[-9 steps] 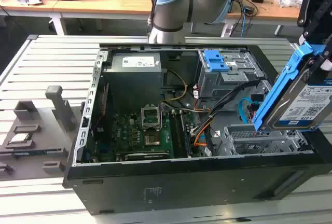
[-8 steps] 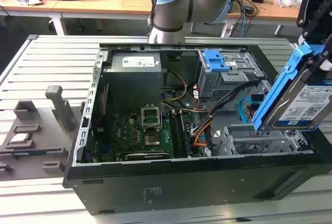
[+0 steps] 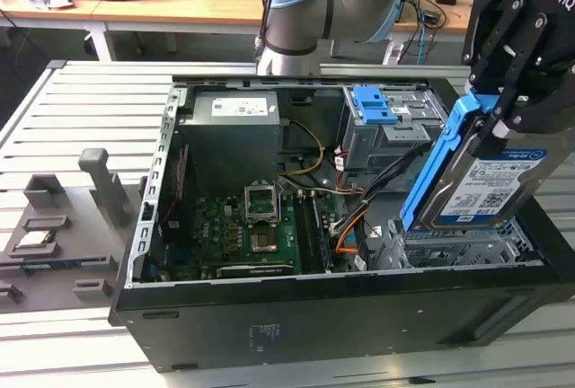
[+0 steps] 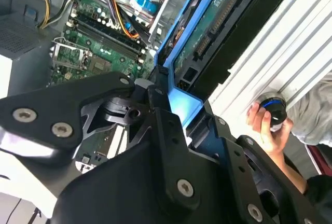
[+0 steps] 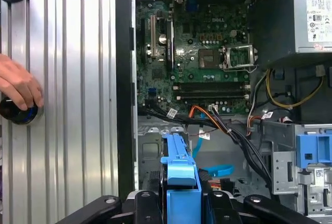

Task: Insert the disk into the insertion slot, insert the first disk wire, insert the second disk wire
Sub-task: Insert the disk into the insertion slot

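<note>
Disk (image 3: pixel 481 181) in its blue carrier is up in your gripper (image 3: pixel 508 119), fingers clamped on the carrier's top end, so log the gripper as closed on the disk. You hold it tilted over the open computer case (image 3: pixel 314 316), upper end leaning toward the exterior view's right, lower end down at the top rim of the insertion slot (image 3: pixel 449 249), the low grey perforated cage at the case's corner on the exterior view's right. Whether that lower edge is already inside the cage, you cannot tell. First disk wire (image 3: pixel 344 231), the red and orange bundle, lies loose between the motherboard (image 3: pixel 243 222) and the slot, not touching the disk. Second disk wire (image 5: pixel 215 171), the flat light-blue cable, curls on the case floor just beside the carrier in the first wrist view, and its plug end is not clear. The taller cage with the blue latch (image 3: pixel 377 127) stands behind the slot, next to the power supply (image 3: pixel 234 132). Outside the case, a person's hand (image 5: pixel 18 86) rests on a black and blue knob (image 5: pixel 18 112) on the slatted aluminium table (image 5: pixel 72 79).
</note>
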You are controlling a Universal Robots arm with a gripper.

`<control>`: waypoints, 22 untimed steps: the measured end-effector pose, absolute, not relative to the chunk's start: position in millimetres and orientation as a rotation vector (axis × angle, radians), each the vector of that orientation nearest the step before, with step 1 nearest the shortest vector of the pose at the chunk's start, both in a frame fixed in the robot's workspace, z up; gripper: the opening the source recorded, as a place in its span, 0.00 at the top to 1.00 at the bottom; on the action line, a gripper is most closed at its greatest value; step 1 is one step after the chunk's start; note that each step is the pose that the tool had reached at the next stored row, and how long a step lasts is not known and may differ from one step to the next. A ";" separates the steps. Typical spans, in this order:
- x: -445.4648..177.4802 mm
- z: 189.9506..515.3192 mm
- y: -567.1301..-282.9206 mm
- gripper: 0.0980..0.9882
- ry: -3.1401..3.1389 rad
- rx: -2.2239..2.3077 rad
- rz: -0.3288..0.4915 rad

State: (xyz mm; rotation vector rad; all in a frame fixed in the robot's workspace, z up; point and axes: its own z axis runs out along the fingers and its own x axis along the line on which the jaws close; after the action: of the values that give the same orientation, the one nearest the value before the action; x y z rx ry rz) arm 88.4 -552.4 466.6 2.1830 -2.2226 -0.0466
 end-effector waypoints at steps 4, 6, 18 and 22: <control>88.5 456.5 -548.2 0.70 -2.227 2.179 -0.047; 91.5 454.4 -547.9 0.70 -2.235 2.171 -0.046; 91.7 430.2 -546.2 0.70 -2.241 2.165 -0.047; 91.7 423.5 -546.2 0.70 -2.241 2.165 -0.047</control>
State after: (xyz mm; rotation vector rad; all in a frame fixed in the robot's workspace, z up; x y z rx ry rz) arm 91.7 -546.2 423.5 2.1647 -2.2406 -0.0467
